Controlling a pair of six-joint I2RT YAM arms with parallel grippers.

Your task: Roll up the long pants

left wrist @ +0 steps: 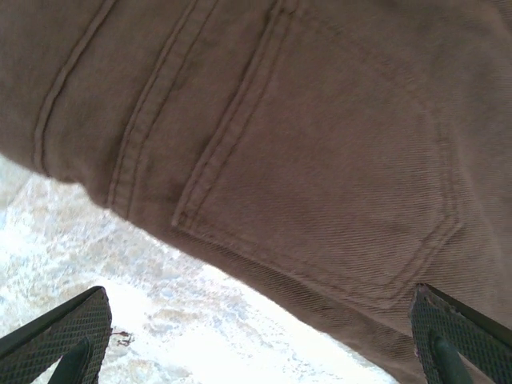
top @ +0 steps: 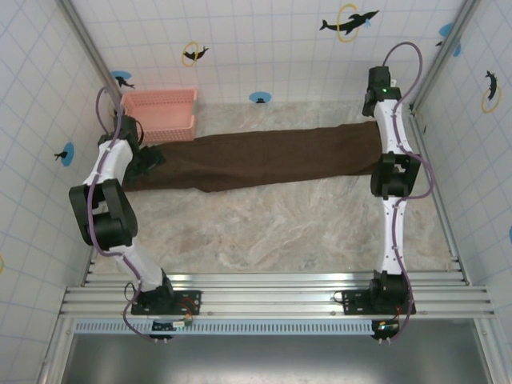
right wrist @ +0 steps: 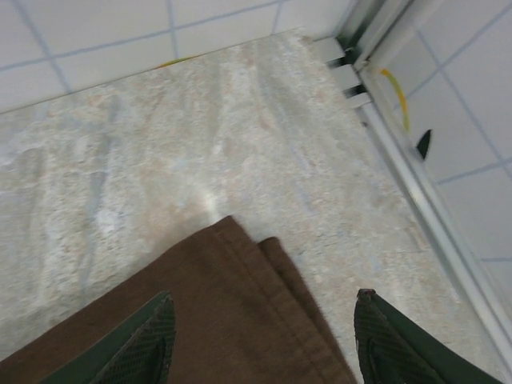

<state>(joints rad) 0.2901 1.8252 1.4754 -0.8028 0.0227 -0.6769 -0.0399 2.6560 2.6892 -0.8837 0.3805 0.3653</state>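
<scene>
Between our left fingers [left wrist: 56, 340], spread wide with nothing held, lies the back pocket [left wrist: 320, 184] of the long pants [top: 264, 156], a pair of dark brown soft cloth trousers stretched flat across the mottled beige desk [top: 280, 232]. Our right fingers [right wrist: 148, 340] stand apart too, empty, hovering over the stacked leg hems [right wrist: 264, 264] near the far right corner. We judge the cloth lies straight so that a roll can start from one end. A pink plastic basket [top: 160, 112] sits just beyond the waist.
</scene>
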